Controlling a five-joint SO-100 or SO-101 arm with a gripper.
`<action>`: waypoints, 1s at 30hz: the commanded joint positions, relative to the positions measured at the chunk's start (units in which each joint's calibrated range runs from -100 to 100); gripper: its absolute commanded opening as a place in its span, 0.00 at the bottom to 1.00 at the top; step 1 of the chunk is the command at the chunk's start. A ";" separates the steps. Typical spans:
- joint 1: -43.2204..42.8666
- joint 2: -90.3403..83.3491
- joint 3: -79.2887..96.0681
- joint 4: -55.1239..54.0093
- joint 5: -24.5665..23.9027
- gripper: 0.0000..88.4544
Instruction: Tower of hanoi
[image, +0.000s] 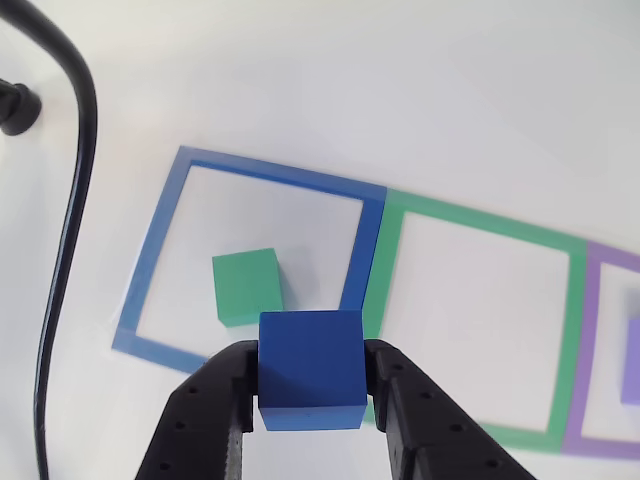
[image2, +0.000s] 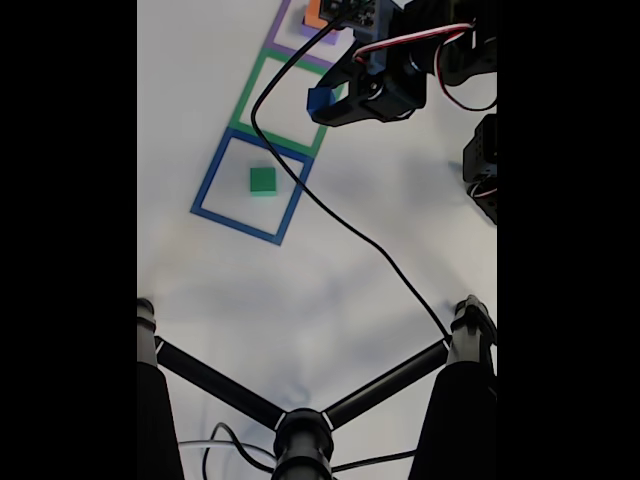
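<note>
My gripper (image: 310, 390) is shut on the small blue cube (image: 310, 368), which it holds off the table; in the fixed view the gripper (image2: 326, 104) carries the blue cube (image2: 320, 101) near the green tape square. The green block (image: 247, 286) lies flat inside the blue tape square (image: 160, 240), a little beyond and left of the cube; the fixed view shows this green block (image2: 263, 179) too. At the top edge of the fixed view the orange block (image2: 317, 12) sits on the purple slab (image2: 309, 32). A sliver of the purple slab (image: 632, 360) shows at the right edge.
Three tape outlines lie in a row: blue, green (image: 480, 235) and purple (image: 600, 262). A black cable (image2: 330, 205) crosses the table from the arm (image2: 410, 70). Another cable (image: 70, 200) hangs at the left. Black tripod legs (image2: 300, 420) stand at the bottom.
</note>
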 joint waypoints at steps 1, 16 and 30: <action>-0.67 0.86 14.11 -24.94 0.39 0.05; -5.32 21.53 29.74 -65.08 0.39 0.05; -6.47 32.99 30.92 -77.47 0.39 0.05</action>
